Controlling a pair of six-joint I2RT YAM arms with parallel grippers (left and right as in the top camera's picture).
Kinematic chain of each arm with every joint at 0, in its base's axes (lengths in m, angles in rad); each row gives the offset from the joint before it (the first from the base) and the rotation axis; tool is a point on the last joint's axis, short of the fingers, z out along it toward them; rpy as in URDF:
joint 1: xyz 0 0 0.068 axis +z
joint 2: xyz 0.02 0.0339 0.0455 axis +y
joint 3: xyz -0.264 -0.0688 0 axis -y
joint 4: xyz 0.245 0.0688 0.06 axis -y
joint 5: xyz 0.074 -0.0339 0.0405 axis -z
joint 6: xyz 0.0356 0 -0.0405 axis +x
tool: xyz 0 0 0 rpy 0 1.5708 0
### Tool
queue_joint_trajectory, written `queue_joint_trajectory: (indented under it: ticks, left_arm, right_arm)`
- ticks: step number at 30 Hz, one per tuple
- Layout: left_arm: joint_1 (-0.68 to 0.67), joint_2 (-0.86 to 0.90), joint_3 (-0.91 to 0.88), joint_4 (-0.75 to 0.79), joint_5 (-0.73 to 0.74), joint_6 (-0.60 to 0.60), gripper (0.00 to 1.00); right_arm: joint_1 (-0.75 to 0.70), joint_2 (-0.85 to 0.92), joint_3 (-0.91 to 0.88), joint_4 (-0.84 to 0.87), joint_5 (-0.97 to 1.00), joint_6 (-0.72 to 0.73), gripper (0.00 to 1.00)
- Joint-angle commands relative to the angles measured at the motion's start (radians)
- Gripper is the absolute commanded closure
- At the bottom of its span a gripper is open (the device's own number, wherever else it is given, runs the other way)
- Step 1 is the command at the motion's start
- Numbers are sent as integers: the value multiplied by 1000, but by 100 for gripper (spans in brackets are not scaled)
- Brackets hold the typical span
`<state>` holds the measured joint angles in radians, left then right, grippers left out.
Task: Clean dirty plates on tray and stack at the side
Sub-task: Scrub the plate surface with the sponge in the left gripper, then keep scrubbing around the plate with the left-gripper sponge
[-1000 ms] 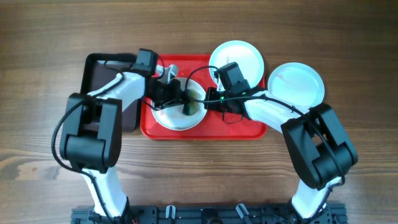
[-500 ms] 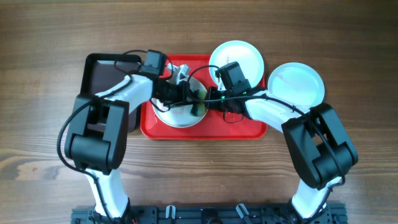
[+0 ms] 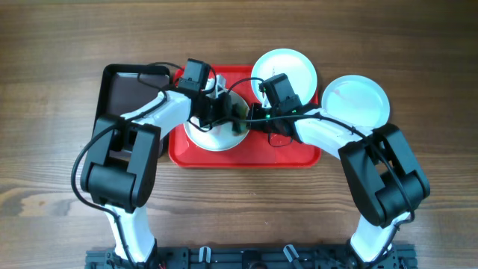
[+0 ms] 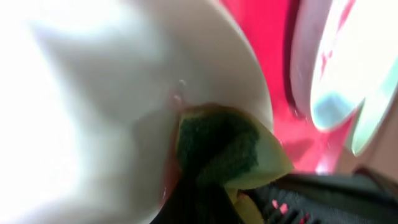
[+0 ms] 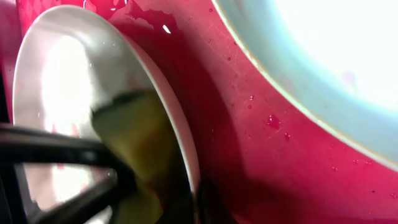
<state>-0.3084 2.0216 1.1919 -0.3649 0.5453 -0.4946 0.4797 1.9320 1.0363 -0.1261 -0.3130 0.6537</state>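
A pale plate [image 3: 208,136] stands tilted on the red tray [image 3: 291,151]. My right gripper [image 3: 251,119] is shut on its right rim; in the right wrist view the rim [image 5: 180,134] runs between my fingers. My left gripper [image 3: 226,113] is shut on a green and yellow sponge [image 4: 219,148] and presses it against the plate's face [image 4: 118,93], near a thin red smear. The sponge also shows in the right wrist view [image 5: 134,140]. A second plate [image 3: 284,71] lies at the tray's far right corner. A third plate [image 3: 357,99] lies on the table right of the tray.
A smaller black tray [image 3: 123,101] sits against the red tray's left side, under my left arm. Bare wooden table [image 3: 239,209] runs along the front. Red droplets [image 5: 273,121] spot the tray floor beside the held plate.
My left gripper has moved right and a little farther away, dragging the sponge across the tilted plate toward its right rim. The right gripper has kept its hold on the plate.
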Motion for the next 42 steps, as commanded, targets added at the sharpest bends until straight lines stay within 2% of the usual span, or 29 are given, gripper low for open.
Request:
queue_joint_trajectory:
  ticks: [1, 6, 9, 15, 17, 21, 28, 32, 39, 42]
  left_arm:
    - [45, 26, 14, -10, -471, -42, 96]
    - [42, 26, 53, -89, -741, -42, 96]
    - [42, 26, 59, -150, -845, -42, 96]
    - [41, 26, 59, -326, -864, -45, 96]
    - [35, 26, 59, -436, -805, -45, 96]
    - [36, 26, 59, -529, -674, -18, 96]
    - [40, 26, 59, -610, -327, 169, 96]
    - [50, 26, 58, -632, -169, 258, 96]
    - [61, 26, 59, -599, -90, 261, 96]
    - [62, 26, 58, -584, 100, 314, 96]
  right_arm:
    - [-2, 26, -8, -9, -6, 4, 96]
    - [-2, 26, -8, -9, -10, 5, 96]
    - [-2, 26, -8, -8, -10, 5, 96]
    - [-2, 26, -8, -7, -10, 5, 96]
    - [-2, 26, -8, -8, -10, 5, 96]
    - [-2, 26, -8, -8, -10, 4, 96]
    - [-2, 26, -8, -14, -10, 1, 96]
    - [-1, 26, -8, -26, -12, 2, 96]
    - [40, 26, -8, -46, -14, 12, 96]
    - [56, 26, -8, -43, 21, 28, 96]
